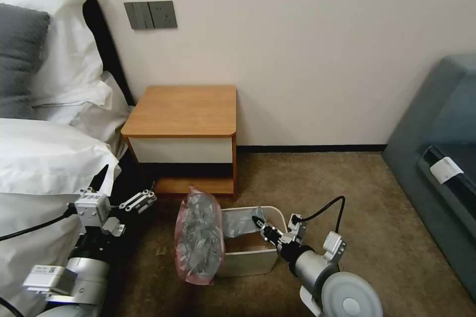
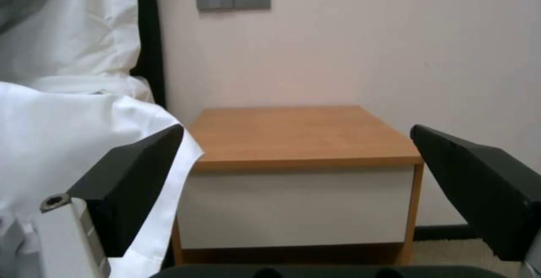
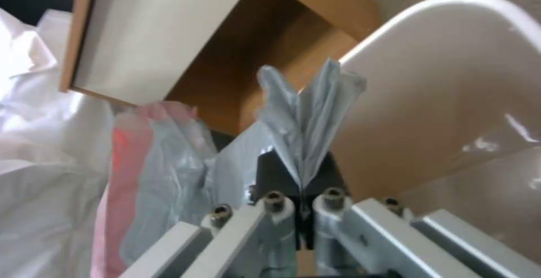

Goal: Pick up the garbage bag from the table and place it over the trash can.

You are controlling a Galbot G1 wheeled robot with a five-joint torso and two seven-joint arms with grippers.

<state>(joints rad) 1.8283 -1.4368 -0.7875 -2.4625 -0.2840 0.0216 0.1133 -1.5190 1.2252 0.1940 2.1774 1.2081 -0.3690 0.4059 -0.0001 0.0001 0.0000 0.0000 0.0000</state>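
Nearest the head camera, the right arm reaches in from the lower right, and the right gripper [image 1: 259,222] sits inside the bin [image 1: 248,260], over its open top. Its fingers are pressed together on a fold of the bag [image 1: 201,237]; in the right wrist view the grey plastic [image 3: 307,109] fans out from between the two closed fingers, with the bin's pale inner wall [image 3: 451,79] close beside it.

From that pinch, part of the bag stretches across the bin's left portion. Most of it hangs outside over the left rim, a wrinkled grey mass edged in pinkish red that stands tall against the bin's left wall and reaches down to the carpet [image 1: 322,183].

On the lower left, the left gripper [image 1: 124,193] is held up beside the white bedding [image 1: 44,158], well apart from bag and bin. Its fingers are spread wide; in the left wrist view the two dark fingers [image 2: 135,172] frame the table [image 2: 304,138] between them.

Just behind the bin, the table [image 1: 183,109] stands against the wall, its orange-brown top bare, its lower shelf just beyond the bag's upper edge. A grey switch plate [image 1: 150,15] is on the wall above it.
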